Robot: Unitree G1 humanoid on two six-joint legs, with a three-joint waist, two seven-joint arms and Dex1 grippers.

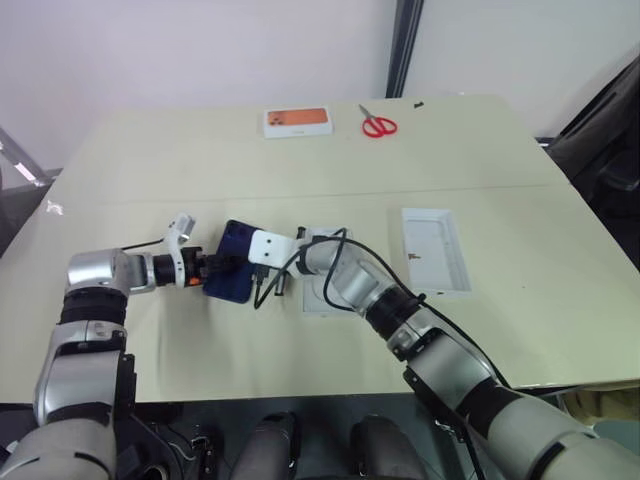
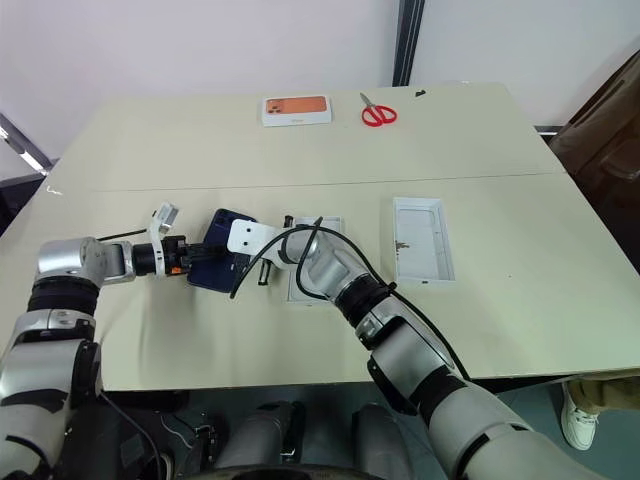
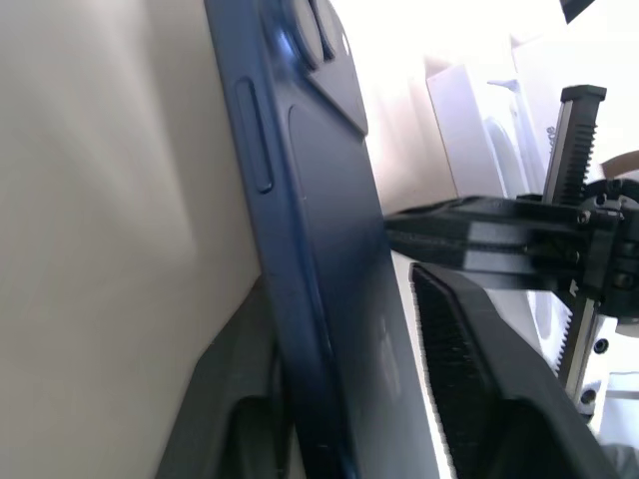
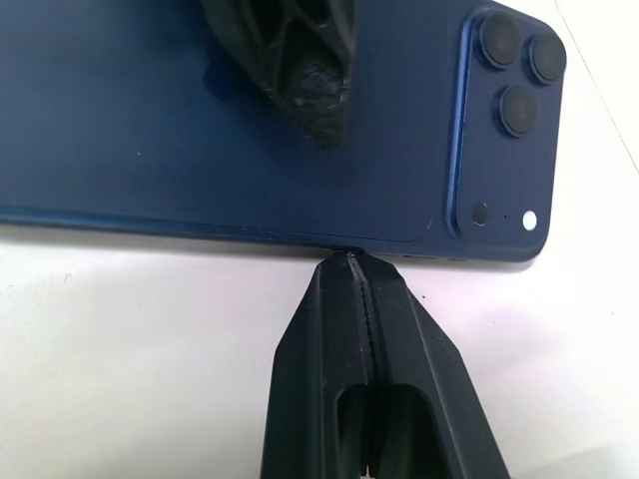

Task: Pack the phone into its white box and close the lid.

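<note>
Grippers number two around one phone (image 4: 250, 130). Left gripper (image 1: 215, 268) straddles its edge, grip uncertain; right gripper (image 4: 349, 264) is clenched, tips touching it.

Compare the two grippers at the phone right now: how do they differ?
The right gripper is shut, its joined tips butting the phone's long edge; the left gripper has one finger on each face of the phone, with a gap on the back side. The right gripper comes in from the white box side, the left gripper from the opposite side. Both have black fingers and meet the same phone.
</note>
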